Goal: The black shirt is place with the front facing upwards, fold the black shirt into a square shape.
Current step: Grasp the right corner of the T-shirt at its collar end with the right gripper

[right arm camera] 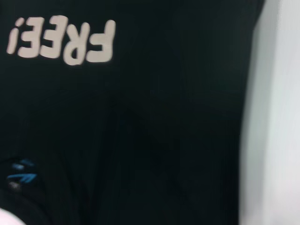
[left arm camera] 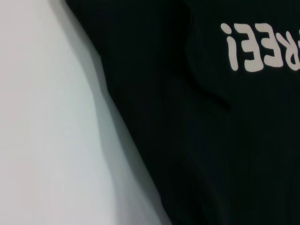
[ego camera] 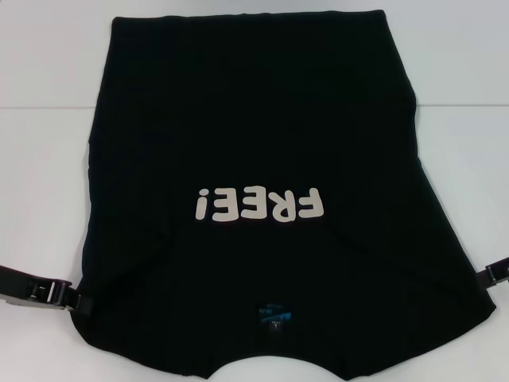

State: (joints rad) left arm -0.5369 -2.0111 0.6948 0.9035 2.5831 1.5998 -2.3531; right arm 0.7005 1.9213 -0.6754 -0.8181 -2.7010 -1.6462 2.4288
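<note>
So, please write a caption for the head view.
Black shirt lies front-up on white table; left gripper and right gripper at its sides.

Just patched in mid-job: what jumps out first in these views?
The black shirt fills nearly the whole white table, front up, its white FREE! lettering upside down in the head view and a small blue neck label near the robot's edge. The left gripper and right gripper sit at the shirt's two side edges, low on each side.

white table (ego camera: 48, 159) bears the black shirt (ego camera: 254, 119).
</note>
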